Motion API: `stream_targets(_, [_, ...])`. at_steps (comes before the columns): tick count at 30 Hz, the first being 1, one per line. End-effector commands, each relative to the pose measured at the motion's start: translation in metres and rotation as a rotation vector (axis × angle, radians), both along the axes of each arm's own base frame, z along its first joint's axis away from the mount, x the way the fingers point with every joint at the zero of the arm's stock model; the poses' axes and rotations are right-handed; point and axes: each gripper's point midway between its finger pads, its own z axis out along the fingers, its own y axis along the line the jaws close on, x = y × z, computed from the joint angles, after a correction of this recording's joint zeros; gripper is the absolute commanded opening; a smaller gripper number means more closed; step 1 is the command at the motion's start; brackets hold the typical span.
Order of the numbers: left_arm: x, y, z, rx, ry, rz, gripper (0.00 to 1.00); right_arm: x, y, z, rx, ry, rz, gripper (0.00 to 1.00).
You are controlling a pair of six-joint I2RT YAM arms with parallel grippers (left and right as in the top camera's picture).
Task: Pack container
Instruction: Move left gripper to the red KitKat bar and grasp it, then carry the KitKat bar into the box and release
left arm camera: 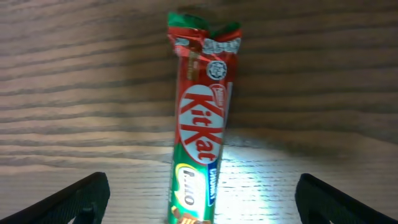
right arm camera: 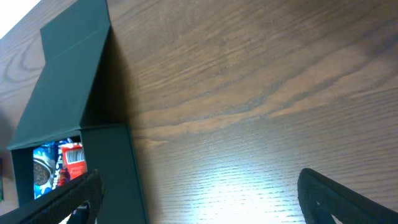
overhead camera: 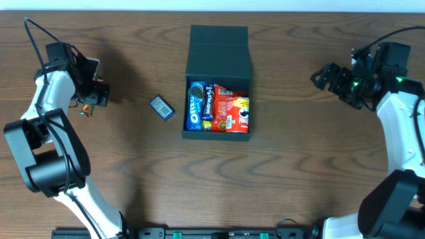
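Dark container midway between spread left end effector and spread right end effector

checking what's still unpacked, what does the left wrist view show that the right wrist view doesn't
Only the left wrist view: a KitKat bar lying on the wooden table, its near end between the open fingers of the left gripper. Only the right wrist view: the container, flap lid open, with a blue packet and a red packet inside, and the right gripper. Both: the table, and a gripper open and holding nothing.
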Motion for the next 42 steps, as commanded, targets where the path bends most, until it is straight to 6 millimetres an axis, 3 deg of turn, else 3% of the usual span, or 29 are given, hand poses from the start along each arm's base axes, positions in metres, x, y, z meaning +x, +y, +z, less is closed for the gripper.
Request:
stream_targets(1, [-0.003,0.001,-0.011,-0.034,0.011,-0.011,1.0,0.001,-0.002,0.011,0.006,-0.02,-0.01,0.99])
stream_targets(11, [-0.006,-0.004,-0.03,-0.116,0.029,-0.011,1.0,0.001,-0.002,0.01,0.008,-0.016,-0.013,0.99])
stream_targets(13, [-0.007,-0.005,-0.035,-0.119,0.038,-0.01,0.89,0.0,-0.002,0.01,0.009,-0.015,-0.013,0.99])
stream_targets(16, [-0.006,-0.004,-0.034,-0.118,0.034,-0.01,0.84,0.0,-0.002,0.01,0.009,-0.012,-0.013,0.99])
stream_targets(24, [-0.005,-0.003,-0.034,-0.117,0.027,0.005,0.49,0.0,-0.002,0.01,0.009,-0.012,-0.013,0.99])
stream_targets(28, [-0.003,-0.002,-0.034,-0.116,0.022,0.028,0.38,0.0,-0.002,0.01,0.009,-0.012,-0.013,0.99])
stream_targets(42, [-0.005,0.003,-0.034,-0.112,0.027,0.11,0.22,0.0,-0.002,0.01,0.009,-0.012,-0.013,0.99])
